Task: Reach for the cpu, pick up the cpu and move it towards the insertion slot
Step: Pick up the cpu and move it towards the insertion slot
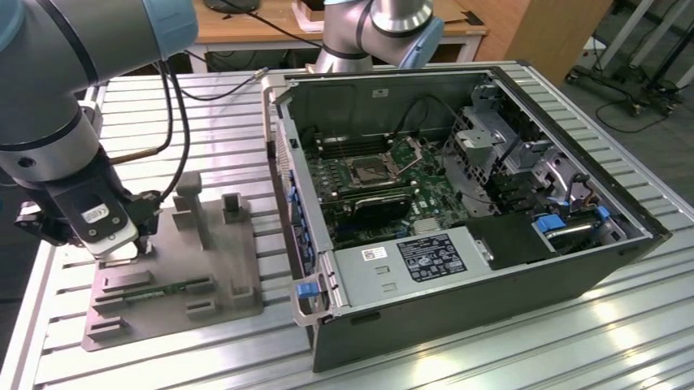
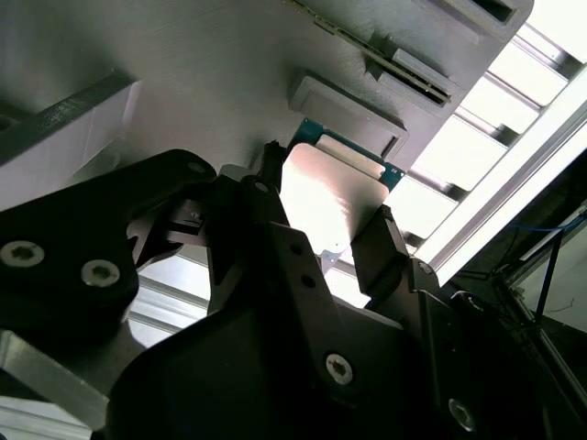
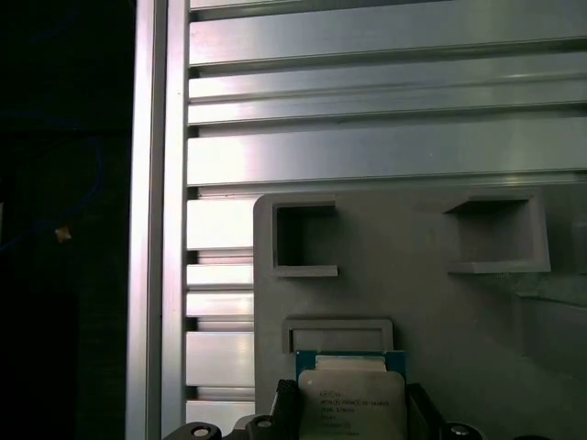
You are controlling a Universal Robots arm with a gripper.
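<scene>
Claw (image 2: 326, 206) is narrow, with the black fingers (image 2: 381, 243) closed in on two opposite edges of the cpu (image 2: 335, 188). By my read I have it pinched; the second wrist view shows no gap on either side. The chip sits low at the grey fixture (image 1: 206, 268), and whether it has cleared the plate I can't tell. One green-trimmed edge lies just beside a raised lip (image 3: 337, 328) of the fixture.

My worry is that lip. I'd guess a sideways drag from this height would catch the chip's edge on it and twist the chip out of square. The grip is thin too: the fingers hold narrow edges rather than broad faces, so a jolt could let it slip or tip.

The chip's face is smooth, pale metal and flares bright under the light. The fixture is matte grey plastic, with square pockets and upright blocks (image 1: 187, 195) that I judge stand close enough to snag on.

Beneath it all runs the counter (image 1: 488, 357), ribbed aluminium slats, shiny and hard, so a dropped chip would likely skid or lodge in a groove.

The insertion slot (image 1: 369, 171) is well apart, toward the exterior view's right. It's a silver frame around a dark centre, inside the open computer case (image 1: 466, 301). The case's wall stands between us, another edge to clip.
</scene>
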